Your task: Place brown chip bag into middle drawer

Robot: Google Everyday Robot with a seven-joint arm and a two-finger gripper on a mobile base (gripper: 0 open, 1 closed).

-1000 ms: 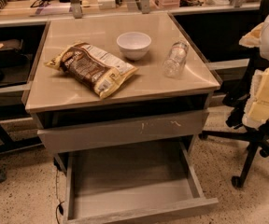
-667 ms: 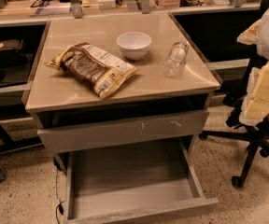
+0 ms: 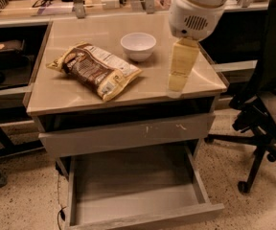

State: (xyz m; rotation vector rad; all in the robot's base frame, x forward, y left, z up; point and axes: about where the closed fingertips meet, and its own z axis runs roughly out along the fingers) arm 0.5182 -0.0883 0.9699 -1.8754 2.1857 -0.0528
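Note:
The brown chip bag [image 3: 96, 70] lies flat on the left half of the beige tabletop [image 3: 71, 99], dark brown with pale yellow edges. The middle drawer [image 3: 147, 218] is pulled out below the table, a shallow grey tray with a bare floor. My gripper [image 3: 177, 80] hangs from the white arm [image 3: 195, 8] over the right part of the tabletop, pointing down. It is to the right of the bag and apart from it, holding nothing that I can see.
A white bowl [image 3: 138, 45] stands behind the bag, between it and my gripper. A tall-fronted grey drawer [image 3: 128, 134] with pale scratches sits closed above the open one. A black office chair [image 3: 267, 104] stands to the right. Benches with tools line the back.
My arm has swung in from the right edge to above the right part of the tabletop. It now covers the spot where a clear bottle stood. The bag and bowl have not moved.

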